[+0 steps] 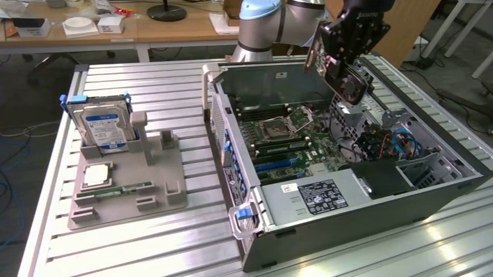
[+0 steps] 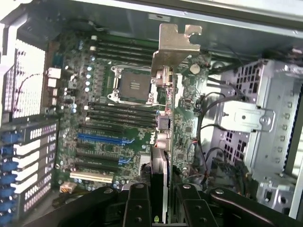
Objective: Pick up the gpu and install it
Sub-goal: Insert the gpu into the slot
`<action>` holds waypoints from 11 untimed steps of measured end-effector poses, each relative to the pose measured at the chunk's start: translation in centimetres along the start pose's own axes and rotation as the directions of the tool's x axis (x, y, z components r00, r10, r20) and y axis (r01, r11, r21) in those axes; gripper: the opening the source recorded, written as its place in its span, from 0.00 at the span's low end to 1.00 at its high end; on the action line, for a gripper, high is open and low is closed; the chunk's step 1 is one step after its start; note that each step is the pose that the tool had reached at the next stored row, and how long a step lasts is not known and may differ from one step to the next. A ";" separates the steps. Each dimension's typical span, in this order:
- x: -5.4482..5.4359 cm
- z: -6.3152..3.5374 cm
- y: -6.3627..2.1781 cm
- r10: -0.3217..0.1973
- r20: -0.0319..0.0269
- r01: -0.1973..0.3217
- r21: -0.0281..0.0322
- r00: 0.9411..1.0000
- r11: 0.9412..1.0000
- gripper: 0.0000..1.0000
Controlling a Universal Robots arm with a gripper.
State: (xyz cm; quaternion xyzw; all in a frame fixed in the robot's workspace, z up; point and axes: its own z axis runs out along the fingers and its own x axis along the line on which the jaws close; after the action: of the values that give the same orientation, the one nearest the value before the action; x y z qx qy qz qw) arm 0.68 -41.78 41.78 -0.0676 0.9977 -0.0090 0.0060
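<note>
Broadly, a slatted metal worktop (image 1: 154, 81) carries two groups of things. At the exterior view's left sits a grey holder tray (image 1: 165, 190) with a hard drive (image 1: 104, 126) standing upright in it, and a processor chip (image 1: 98, 173) and a narrow RAM stick (image 1: 115, 191) lying flat nearer the camera. Centre to right lies an open computer case (image 1: 362, 225) on its side, with the green motherboard (image 1: 297, 144) exposed.

In the upper right of the exterior view, the tool (image 1: 343, 49) hangs above the case's far end, clamped on the gpu (image 1: 350, 83). The card is clear of the board below and tilted, with its black fan side turned towards the camera.

The wrist view looks along the gpu (image 2: 163, 118) edge-on. The black fingers (image 2: 137, 208) of the tool (image 2: 163, 208) pinch the near end of the card, and its silver end bracket (image 2: 176, 45) is at the far end. Blue expansion slots (image 2: 102, 138) lie on the board beyond it.

The card is probably light and stiff but fragile. It looks best held across the flat faces near one end, as it is now. That keeps pressure off the fan and small components and leaves the connector edge free.
</note>
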 end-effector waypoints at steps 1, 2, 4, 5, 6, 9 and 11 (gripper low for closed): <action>0.0 0.00 0.00 -0.018 0.000 0.018 0.000 1.000 1.000 0.27; 0.0 0.00 0.00 -0.036 0.001 0.036 0.000 0.999 0.999 0.27; 0.0 0.00 0.00 -0.071 0.001 0.071 -0.001 0.997 0.997 0.27; 0.0 0.00 0.00 -0.088 0.002 0.088 -0.001 0.996 0.996 0.27; 0.0 0.00 0.00 -0.106 0.002 0.106 -0.001 0.994 0.994 0.27; 0.0 0.01 0.00 -0.154 0.003 0.154 -0.001 0.988 0.988 0.27; 0.0 0.01 0.00 -0.182 0.004 0.182 -0.002 0.983 0.983 0.27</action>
State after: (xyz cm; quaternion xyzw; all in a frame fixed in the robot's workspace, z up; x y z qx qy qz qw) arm 0.68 -41.78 41.78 -0.1583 0.9873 -0.0084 0.0068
